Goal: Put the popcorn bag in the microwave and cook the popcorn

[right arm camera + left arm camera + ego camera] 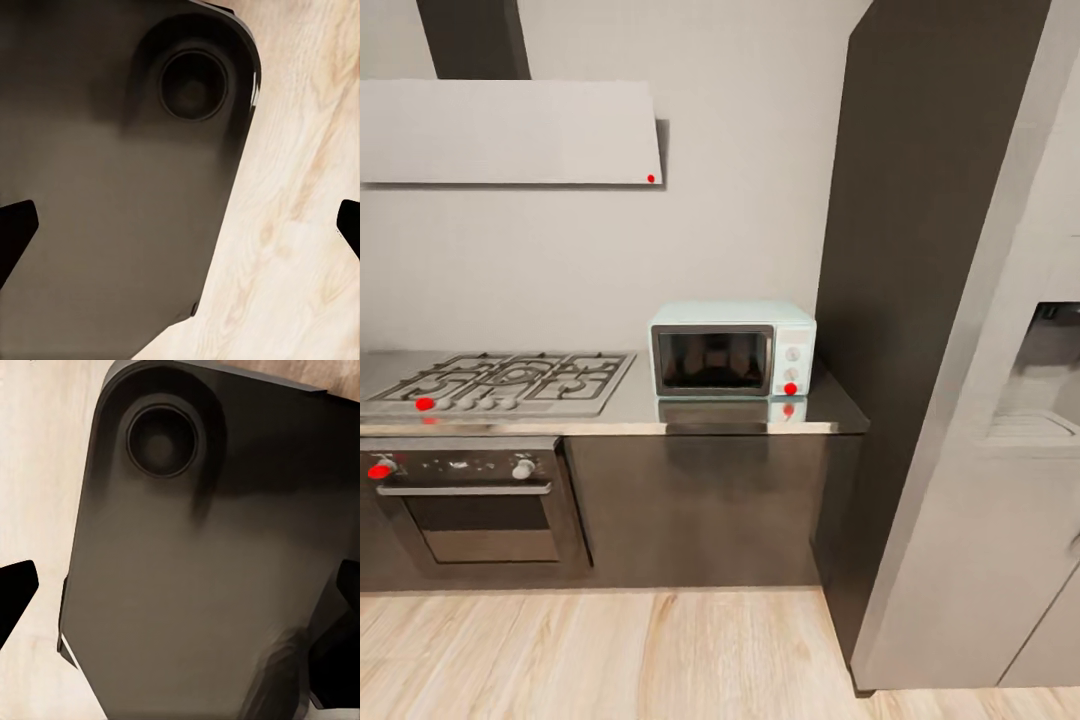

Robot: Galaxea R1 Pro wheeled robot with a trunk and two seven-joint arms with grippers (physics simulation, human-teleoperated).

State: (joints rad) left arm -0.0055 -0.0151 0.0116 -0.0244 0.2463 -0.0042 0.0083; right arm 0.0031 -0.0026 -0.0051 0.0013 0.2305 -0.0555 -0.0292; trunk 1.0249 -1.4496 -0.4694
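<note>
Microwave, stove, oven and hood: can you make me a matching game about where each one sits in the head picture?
Things:
1. microwave
2. gas hob
3. black oven
4. white hood

Places:
A. high on the wall
B. set flat into the countertop, left part
C. under the countertop, below the hob
D. standing on the countertop, beside the tall dark cabinet

Pairs: 1-D, 2-B, 3-C, 4-A
</note>
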